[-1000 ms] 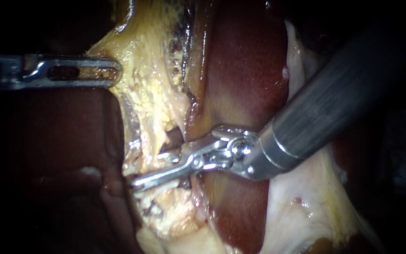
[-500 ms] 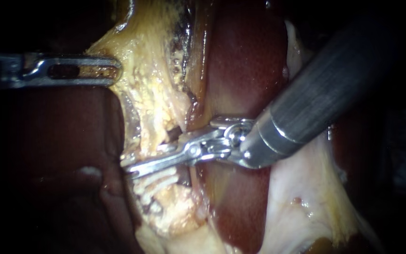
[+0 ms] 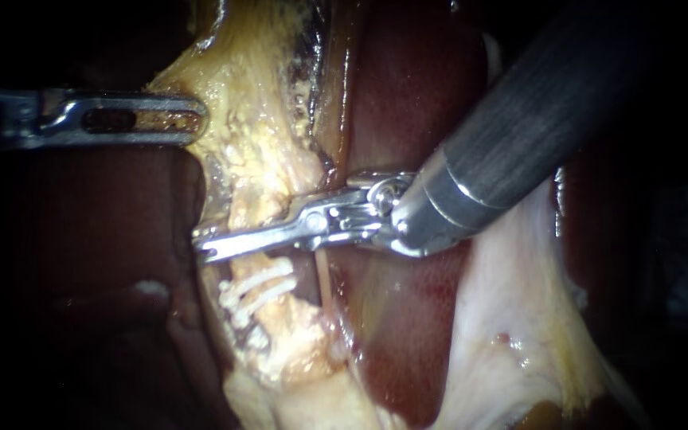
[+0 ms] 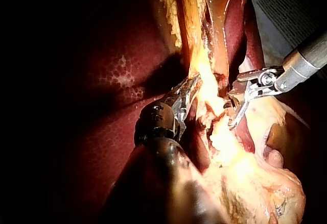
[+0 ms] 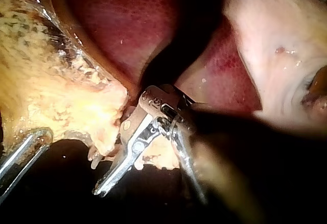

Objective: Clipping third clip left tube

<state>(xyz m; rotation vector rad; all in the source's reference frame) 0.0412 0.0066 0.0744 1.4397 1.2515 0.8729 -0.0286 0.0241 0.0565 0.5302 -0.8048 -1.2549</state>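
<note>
Up went my right instrument (image 3: 207, 250), clear of the two clips (image 3: 258, 288) just below. Its jaws were parted, crosswise on the upright left tube (image 3: 242, 213). My left instrument (image 3: 189, 121) was clenched on fatty tissue (image 3: 248, 135) higher up.

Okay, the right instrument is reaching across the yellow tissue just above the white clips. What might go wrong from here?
One: the right instrument lies just above the white clips, so closing there may crowd or dislodge them. Two: it spans the whole band of yellow tissue, so a clip may catch more than intended. Three: the left instrument grips that tissue farther up; if it slips, the target would likely shift.
</note>
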